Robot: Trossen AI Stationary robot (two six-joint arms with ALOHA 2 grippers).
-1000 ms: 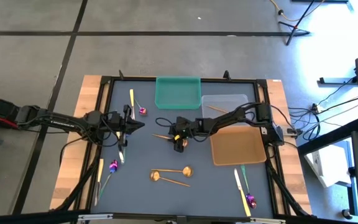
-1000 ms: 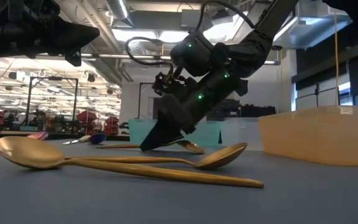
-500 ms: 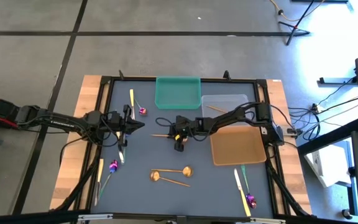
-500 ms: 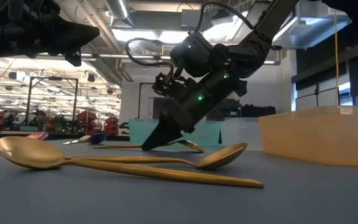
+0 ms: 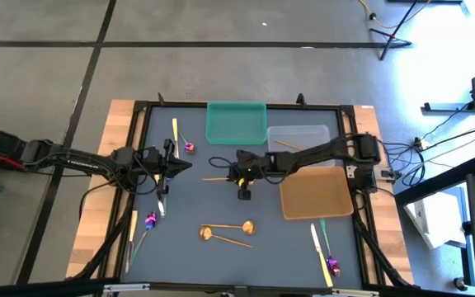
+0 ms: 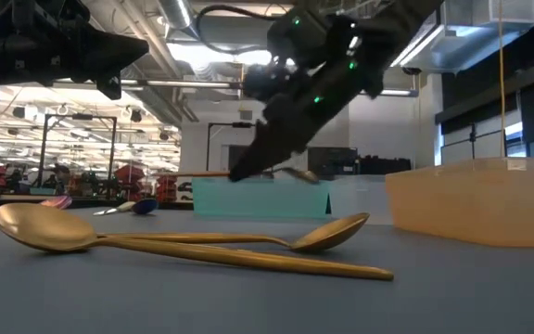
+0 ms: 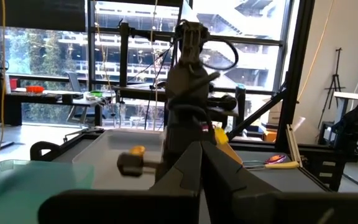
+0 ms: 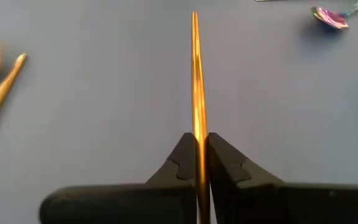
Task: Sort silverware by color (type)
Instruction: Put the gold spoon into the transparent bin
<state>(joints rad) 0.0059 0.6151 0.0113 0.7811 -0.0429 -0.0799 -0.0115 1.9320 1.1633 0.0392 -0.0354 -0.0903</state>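
- my right gripper (image 5: 231, 178) is near the middle of the table (image 5: 287, 247), fingers pinched tight on a gold spoon (image 5: 215, 179); in the right wrist view the slim gold handle (image 8: 195, 81) runs straight out from between the two dark fingers (image 8: 180, 158).
- in the low view that spoon (image 6: 297, 173) hangs clear of the table surface, held roughly level under the right gripper (image 6: 248, 170).
- my left gripper (image 5: 186, 166) sits over the left part of the table, its two fingers (image 7: 188, 168) brought together to a point with nothing between them.
- two more gold spoons (image 5: 225, 230) lie side by side on the table toward the front, below the held one in the high view; in the low view they are the big ones up close (image 6: 109, 237).
- a purple-headed spoon (image 5: 187, 146) and a pale yellow knife (image 5: 174, 129) lie near the back left, just beside the left gripper.
- another purple-headed spoon (image 5: 148, 221) and a pale knife (image 5: 132, 228) lie at the left front edge.
- a third purple-headed spoon (image 5: 329, 257) and a pale knife (image 5: 317, 249) lie at the front right, below the orange tray (image 5: 316, 198).
- the green tray (image 5: 236, 122) stands at the back centre, the clear tray (image 5: 299, 139) just beside it to the right with one gold piece (image 5: 285, 145) inside.
- i cannot tell what else lies under the left arm.
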